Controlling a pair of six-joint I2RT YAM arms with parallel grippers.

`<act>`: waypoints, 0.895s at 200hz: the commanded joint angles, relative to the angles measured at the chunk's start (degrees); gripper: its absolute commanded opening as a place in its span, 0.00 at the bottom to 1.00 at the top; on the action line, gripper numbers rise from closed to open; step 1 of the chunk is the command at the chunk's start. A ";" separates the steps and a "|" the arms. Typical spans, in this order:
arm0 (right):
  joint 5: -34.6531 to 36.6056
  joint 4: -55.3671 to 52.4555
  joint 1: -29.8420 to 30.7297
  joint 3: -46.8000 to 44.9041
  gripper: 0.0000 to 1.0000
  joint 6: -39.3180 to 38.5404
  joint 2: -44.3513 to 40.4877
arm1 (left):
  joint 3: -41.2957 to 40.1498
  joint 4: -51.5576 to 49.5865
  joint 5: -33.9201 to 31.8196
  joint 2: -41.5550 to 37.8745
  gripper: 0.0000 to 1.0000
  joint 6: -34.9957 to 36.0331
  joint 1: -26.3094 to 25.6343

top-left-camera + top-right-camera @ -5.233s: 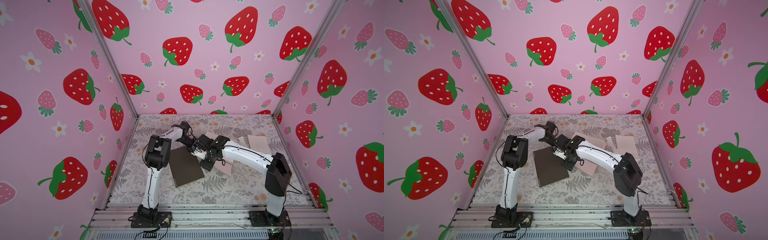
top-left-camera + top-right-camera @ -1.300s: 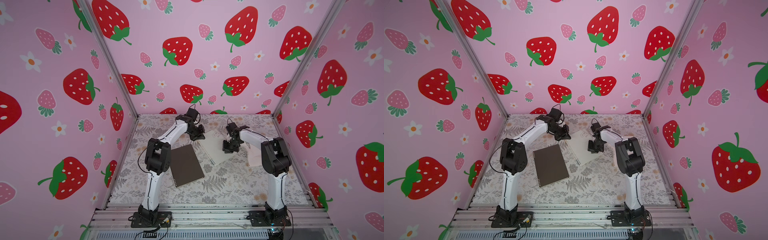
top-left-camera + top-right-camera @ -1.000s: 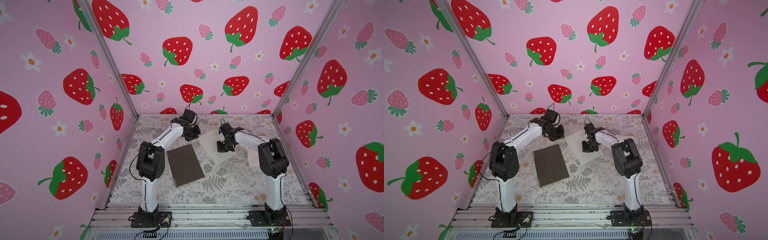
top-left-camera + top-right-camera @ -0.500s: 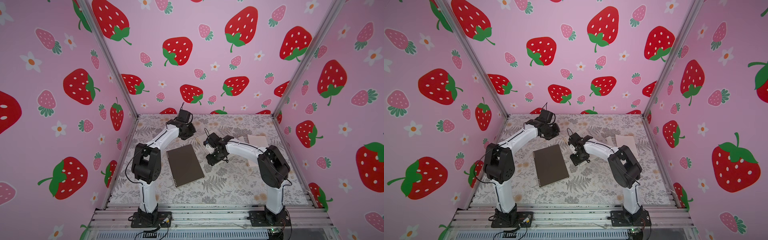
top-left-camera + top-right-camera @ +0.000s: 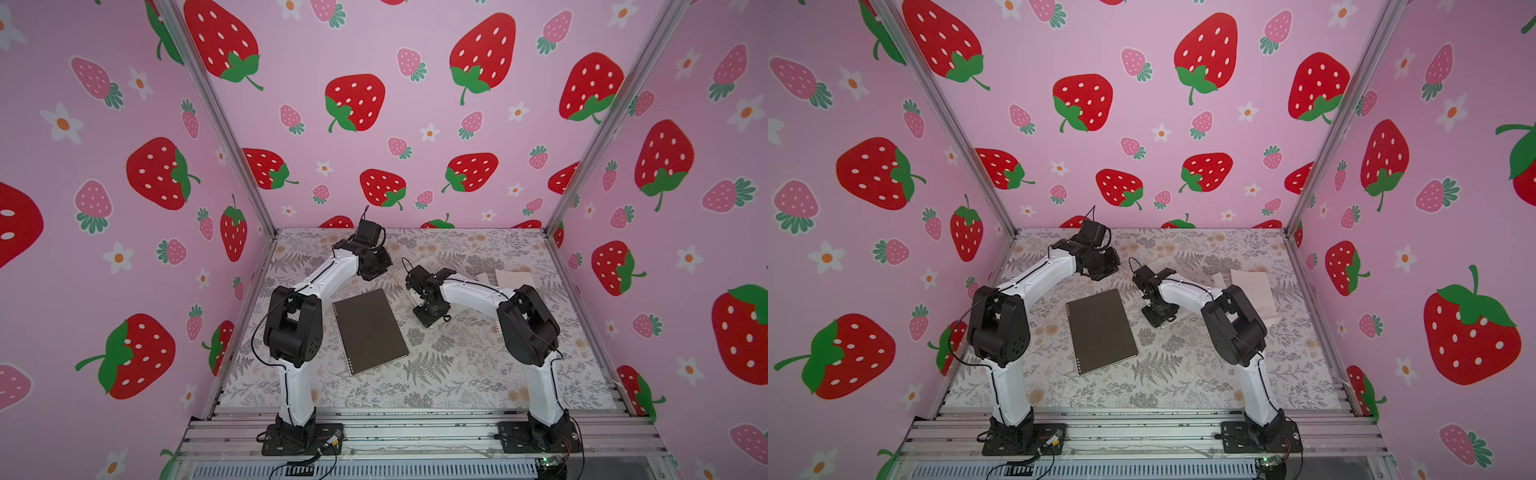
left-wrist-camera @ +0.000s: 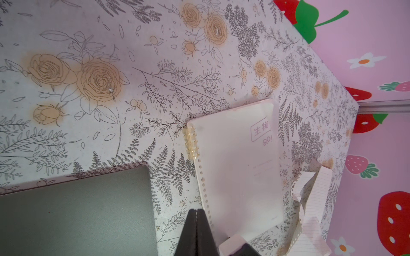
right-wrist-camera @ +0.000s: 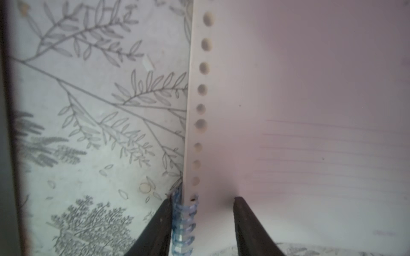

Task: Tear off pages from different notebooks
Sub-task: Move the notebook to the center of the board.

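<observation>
The dark brown-grey notebook (image 5: pixel 370 330) (image 5: pixel 1102 330) (image 6: pixel 75 212) lies closed at mid table. To its right the cream notebook (image 6: pixel 239 168) (image 5: pixel 428 262) (image 5: pixel 1163 262) with a boxed label lies closed, largely hidden under my right arm in both top views. My right gripper (image 7: pixel 202 199) (image 5: pixel 430 316) (image 5: pixel 1158 316) points down at its binding edge, open. One finger stands outside the blue coil (image 7: pixel 184 212), the other on the cover. My left gripper (image 6: pixel 196 210) (image 5: pixel 374 266) (image 5: pixel 1100 266) hangs shut and empty behind the dark notebook. Torn lined pages (image 6: pixel 310 199) (image 5: pixel 513 277) (image 5: pixel 1252 286) lie at the right.
The floral table (image 5: pixel 457 365) is closed in by pink strawberry walls on three sides, with a metal rail (image 5: pixel 415 428) along the front. Part of the cream notebook's punched edge (image 7: pixel 202 88) has no coil through its holes.
My right gripper has swung forward and left, come down over the cream notebook's binding edge and begun to close. My left arm has drawn back to the left, still shut.
</observation>
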 commanded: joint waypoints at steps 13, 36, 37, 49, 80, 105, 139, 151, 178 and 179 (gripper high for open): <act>5.53 -0.99 -6.76 6.96 0.43 1.05 5.81 | -0.14 -1.07 0.40 -1.09 0.00 0.28 0.28; 4.49 0.48 -9.11 12.65 0.43 0.59 6.43 | 0.00 -2.29 0.42 -0.95 0.00 0.73 0.42; 4.47 0.58 -9.18 12.91 0.43 0.49 6.48 | -0.04 -2.31 0.44 -0.93 0.00 0.74 0.42; 4.93 1.76 -9.35 14.99 0.43 -0.97 6.76 | -0.70 -2.37 0.43 -1.24 0.00 0.83 0.56; 2.31 1.30 -9.11 18.03 0.43 -1.27 6.06 | -2.71 -3.83 0.29 -2.04 0.00 1.59 1.28; -5.51 3.14 -8.06 13.73 0.44 -0.74 1.02 | -4.36 -8.38 -0.40 -2.96 0.00 4.41 2.31; -24.77 5.03 -7.50 8.47 0.46 0.53 -3.85 | -9.86 -17.79 -3.61 -5.89 0.00 10.22 3.24; -31.09 4.44 -7.50 8.51 0.47 0.81 -3.19 | -12.05 -21.08 -4.43 -6.81 0.00 11.56 3.25; -39.42 1.76 -6.92 11.28 0.49 1.35 0.58 | -15.50 -27.48 -5.86 -8.72 0.00 12.53 3.31; -39.63 1.62 -6.86 11.44 0.49 1.35 0.74 | -15.61 -27.70 -5.95 -8.81 0.00 12.48 3.31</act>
